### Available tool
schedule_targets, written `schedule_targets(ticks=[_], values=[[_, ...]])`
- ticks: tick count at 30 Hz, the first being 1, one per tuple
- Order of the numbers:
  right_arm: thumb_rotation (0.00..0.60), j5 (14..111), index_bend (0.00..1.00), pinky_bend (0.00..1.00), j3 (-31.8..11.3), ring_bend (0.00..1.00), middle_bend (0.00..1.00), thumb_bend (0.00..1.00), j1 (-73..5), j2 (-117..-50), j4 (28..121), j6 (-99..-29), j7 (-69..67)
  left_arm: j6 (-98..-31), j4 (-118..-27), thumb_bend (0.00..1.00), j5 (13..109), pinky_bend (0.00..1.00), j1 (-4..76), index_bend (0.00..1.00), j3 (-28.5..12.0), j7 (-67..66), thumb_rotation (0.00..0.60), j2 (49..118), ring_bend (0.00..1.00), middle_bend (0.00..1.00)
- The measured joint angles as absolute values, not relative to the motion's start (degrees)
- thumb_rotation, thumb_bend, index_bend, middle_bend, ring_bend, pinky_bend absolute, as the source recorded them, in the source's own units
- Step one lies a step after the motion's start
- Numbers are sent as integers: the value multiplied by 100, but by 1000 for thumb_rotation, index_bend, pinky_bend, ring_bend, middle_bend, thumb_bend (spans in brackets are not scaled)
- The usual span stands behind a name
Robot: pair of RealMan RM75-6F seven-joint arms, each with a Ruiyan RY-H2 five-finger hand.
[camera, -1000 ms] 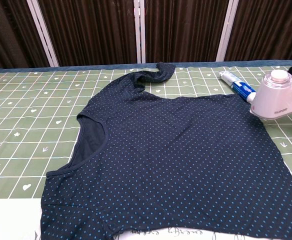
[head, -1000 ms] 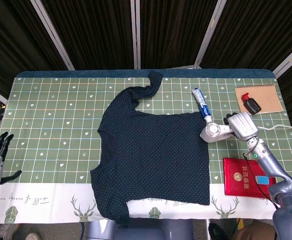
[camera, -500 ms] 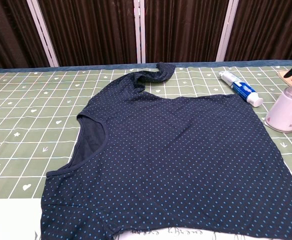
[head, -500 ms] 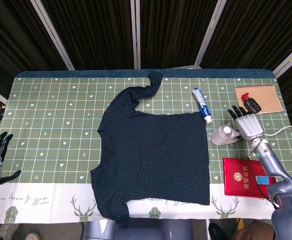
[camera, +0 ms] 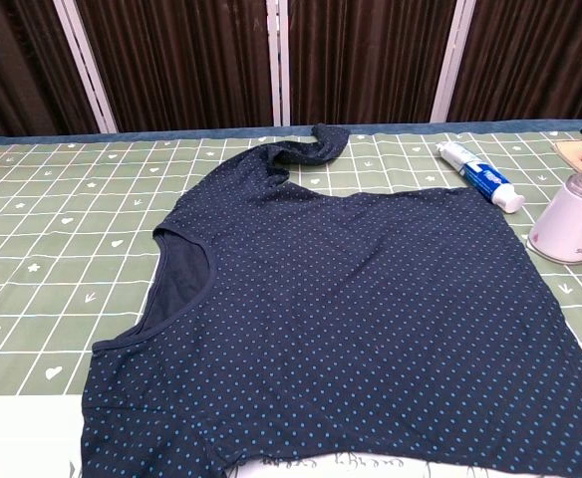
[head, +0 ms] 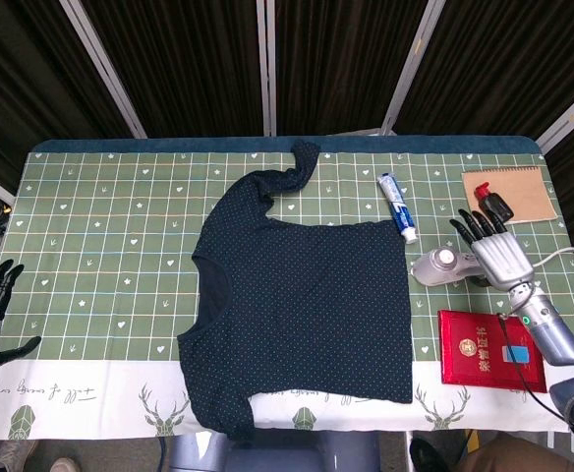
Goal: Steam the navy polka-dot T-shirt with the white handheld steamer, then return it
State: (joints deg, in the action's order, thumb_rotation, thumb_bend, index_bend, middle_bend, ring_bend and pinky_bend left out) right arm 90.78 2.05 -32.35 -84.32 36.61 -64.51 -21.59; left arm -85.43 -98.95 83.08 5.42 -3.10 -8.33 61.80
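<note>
**Shirt flat, steamer set down at the edge**

We saw the navy dotted shirt [camera: 351, 329] spread flat on the green checked tablecloth [camera: 62, 239], one sleeve [camera: 306, 147] bunched toward the far edge. A toothpaste tube [camera: 478, 175] lay just beyond the shirt's right corner. The white steamer [camera: 575, 221] stood on the cloth at the right border, beside the shirt.

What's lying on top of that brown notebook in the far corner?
On the brown notebook lies a small black object with a red tip. What it covers of the notebook cannot be seen.
</note>
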Motion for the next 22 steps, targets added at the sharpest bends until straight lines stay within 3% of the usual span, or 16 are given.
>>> schedule_targets(ticks=[3,15,22], values=[[600,9095,1,0,195,0,0,0,-3044,-8033,4428,-6876,-2082,-8626,-9952,0,8402,0,502,0,-288,-764,600,6120,0,0],[600,9074,0,0,281,0,0,0,-2130,-6448,7982,-8048,-1244,-8818,-9834,0,8603,0,410,0,-242,-742,600,6148,0,0],[600,8686,0,0,263,0,0,0,-1432,-6140,9300,-8572,-236,-8841,-9733,0,8662,0,393,0,-235,-565,600,6167,0,0]])
